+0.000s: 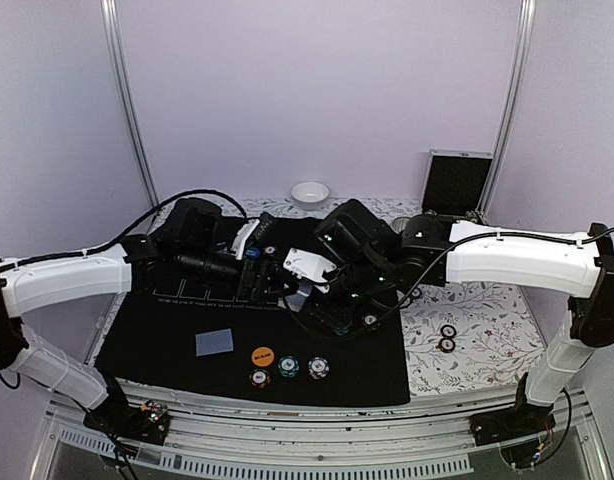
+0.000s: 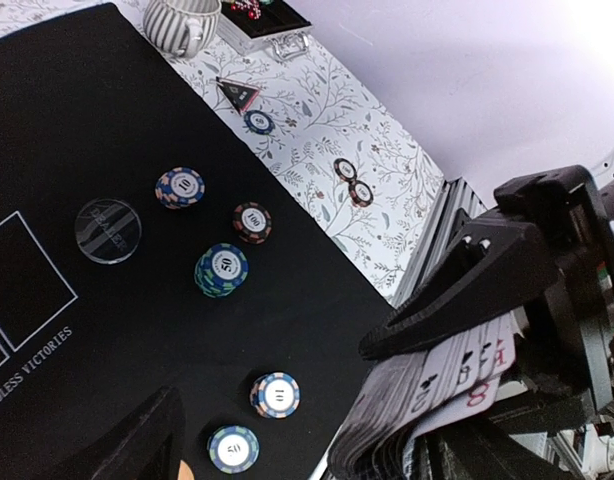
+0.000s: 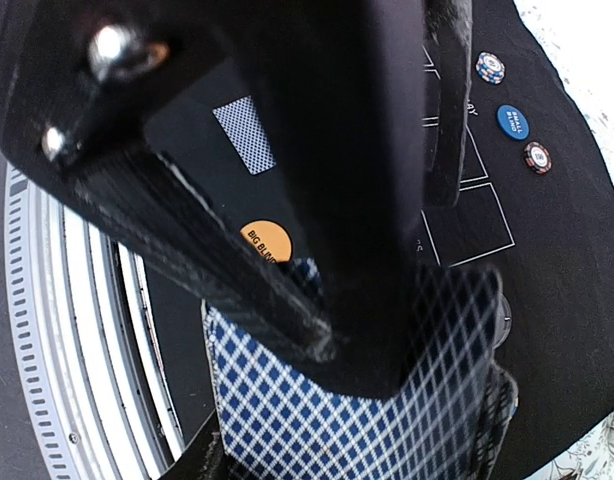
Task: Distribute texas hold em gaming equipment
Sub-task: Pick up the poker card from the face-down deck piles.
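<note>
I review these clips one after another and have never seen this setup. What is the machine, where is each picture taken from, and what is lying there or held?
Two white robot arms are bolted at a table's near edge. The wide picture looks down from above and behind them; the other two come from cameras on each wrist. On the black mat lie one face-down card, an orange disc and striped poker chips. The right gripper is shut on a deck of cards. The left gripper is open beside that deck.
</note>
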Motion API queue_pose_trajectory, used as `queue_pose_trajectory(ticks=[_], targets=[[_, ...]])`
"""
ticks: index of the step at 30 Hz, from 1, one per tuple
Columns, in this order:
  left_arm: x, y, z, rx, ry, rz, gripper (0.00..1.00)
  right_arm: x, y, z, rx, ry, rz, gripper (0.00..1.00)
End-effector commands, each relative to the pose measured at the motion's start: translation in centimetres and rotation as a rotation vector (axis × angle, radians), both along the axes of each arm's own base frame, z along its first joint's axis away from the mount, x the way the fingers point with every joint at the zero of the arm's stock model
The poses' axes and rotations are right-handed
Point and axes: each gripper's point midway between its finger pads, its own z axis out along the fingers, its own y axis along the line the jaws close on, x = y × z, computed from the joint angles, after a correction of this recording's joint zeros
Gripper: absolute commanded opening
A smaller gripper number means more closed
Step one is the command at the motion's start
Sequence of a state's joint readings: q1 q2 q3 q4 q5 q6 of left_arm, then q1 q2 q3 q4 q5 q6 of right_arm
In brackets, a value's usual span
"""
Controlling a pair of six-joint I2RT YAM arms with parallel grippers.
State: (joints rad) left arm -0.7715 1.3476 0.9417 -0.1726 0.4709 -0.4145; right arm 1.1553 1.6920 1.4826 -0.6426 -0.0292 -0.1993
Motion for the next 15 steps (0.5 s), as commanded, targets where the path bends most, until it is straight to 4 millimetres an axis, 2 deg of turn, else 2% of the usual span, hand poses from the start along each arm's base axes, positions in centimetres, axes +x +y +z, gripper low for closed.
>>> queue_pose_trajectory(ticks=[1, 8, 15], targets=[[1.3, 1.6, -0.4, 0.075, -0.038, 0.083, 0.84, -0.5, 0.1, 1.3, 0.031, -0.020, 0.014, 0.05], [1.0, 1.8, 0.1, 0.059, -0.036, 0.077, 0.83, -0.5, -0.1, 1.1, 0.023, -0.022, 0.006, 0.05], [-1.4, 0.4, 2.9, -0.103, -0.030, -0.056, 0.62, -0.3, -0.2, 1.0, 0.019, -0.026, 0.001, 0.05]])
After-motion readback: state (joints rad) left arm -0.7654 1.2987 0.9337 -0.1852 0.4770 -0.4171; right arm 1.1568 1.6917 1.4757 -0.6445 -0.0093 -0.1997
